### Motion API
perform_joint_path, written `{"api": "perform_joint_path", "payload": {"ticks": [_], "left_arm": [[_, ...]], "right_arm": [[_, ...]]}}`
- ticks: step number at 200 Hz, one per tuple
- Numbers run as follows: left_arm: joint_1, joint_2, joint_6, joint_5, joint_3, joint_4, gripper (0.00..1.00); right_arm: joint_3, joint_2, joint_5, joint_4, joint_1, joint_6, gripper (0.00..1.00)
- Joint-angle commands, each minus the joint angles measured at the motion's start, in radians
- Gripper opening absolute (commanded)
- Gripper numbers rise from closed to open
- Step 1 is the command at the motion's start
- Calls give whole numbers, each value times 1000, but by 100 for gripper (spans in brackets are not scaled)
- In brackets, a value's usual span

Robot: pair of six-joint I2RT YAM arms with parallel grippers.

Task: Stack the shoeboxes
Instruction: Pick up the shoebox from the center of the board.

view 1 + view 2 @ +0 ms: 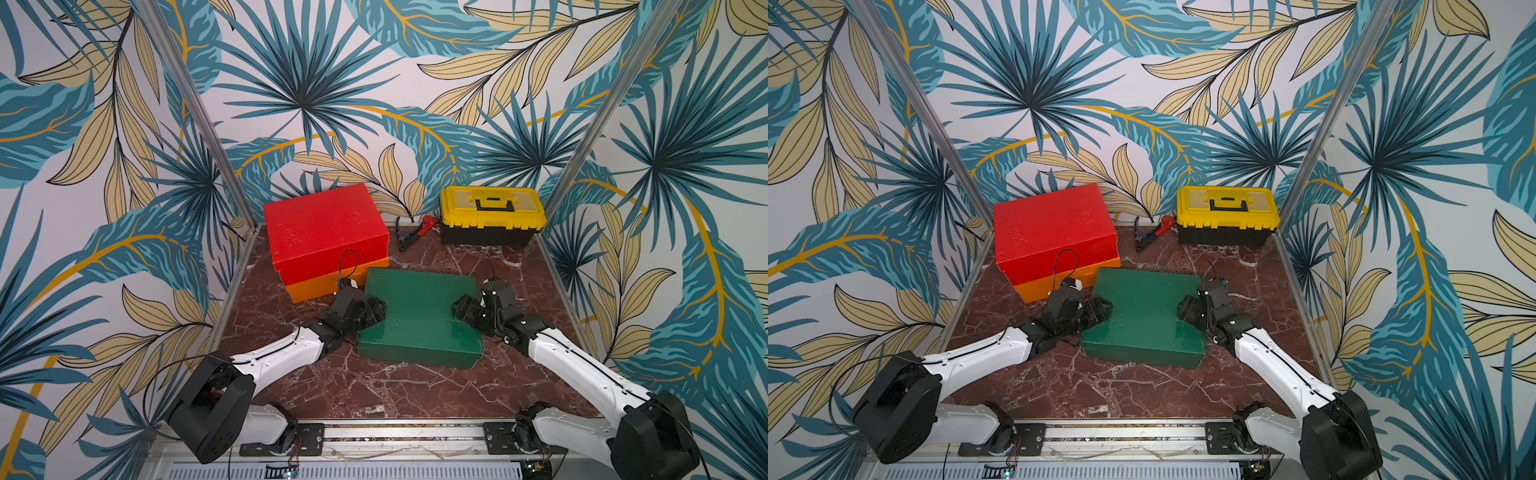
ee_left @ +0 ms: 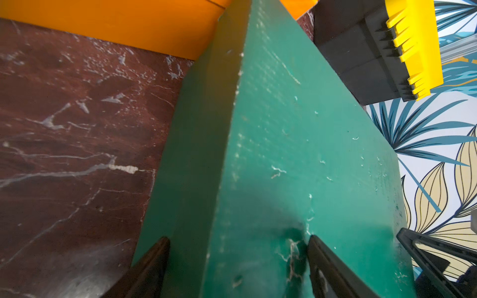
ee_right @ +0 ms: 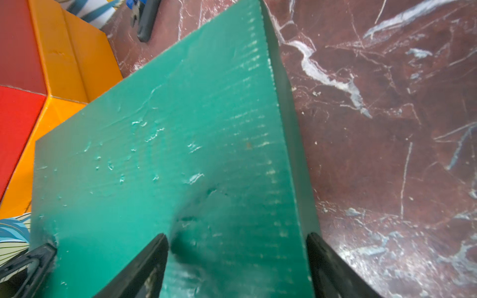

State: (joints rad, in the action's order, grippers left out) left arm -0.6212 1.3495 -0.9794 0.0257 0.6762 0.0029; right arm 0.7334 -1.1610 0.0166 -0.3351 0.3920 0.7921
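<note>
Left claw [image 1: 376, 309] and right claw [image 1: 459, 309], part-spread, pinch the green box [image 1: 419, 320] by its ends; it needs a level lift over the red box [image 1: 324, 224].

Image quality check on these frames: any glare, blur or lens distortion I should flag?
Both top views: wide-angle lens, aluminium posts splay outward; soft sheen on the green shoebox lid. Left wrist: jaws soft-focus, shadowed dent beside them on the lid. Right wrist: jaws blurred, floor veins sharper.

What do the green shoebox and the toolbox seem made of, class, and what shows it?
Green shoebox: probably painted corrugated board, fairly matt; fine ribbing and whitish scuffs on its top. Toolbox: likely moulded plastic, smooth; toothed yellow lid edge over black body.
</note>
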Motion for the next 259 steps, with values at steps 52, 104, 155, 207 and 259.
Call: {"api": "perform_joint_path", "payload": {"ticks": [52, 104, 155, 207, 259], "left_arm": [[-43, -73, -30, 233, -55, 95, 83], [-35, -18, -19, 244, -40, 94, 83], [-14, -14, 5, 173, -25, 21, 83], [-14, -7, 19, 132, 6, -43, 83], [-2, -12, 32, 93, 45, -124, 83]], "right_arm": [[-11, 6, -346, 138, -22, -5, 96], [-15, 3, -232, 21, -78, -53, 96], [3, 67, 39, -146, -78, -103, 99], [8, 66, 142, -177, -78, -118, 99], [5, 106, 201, -178, -88, -136, 99]]}}
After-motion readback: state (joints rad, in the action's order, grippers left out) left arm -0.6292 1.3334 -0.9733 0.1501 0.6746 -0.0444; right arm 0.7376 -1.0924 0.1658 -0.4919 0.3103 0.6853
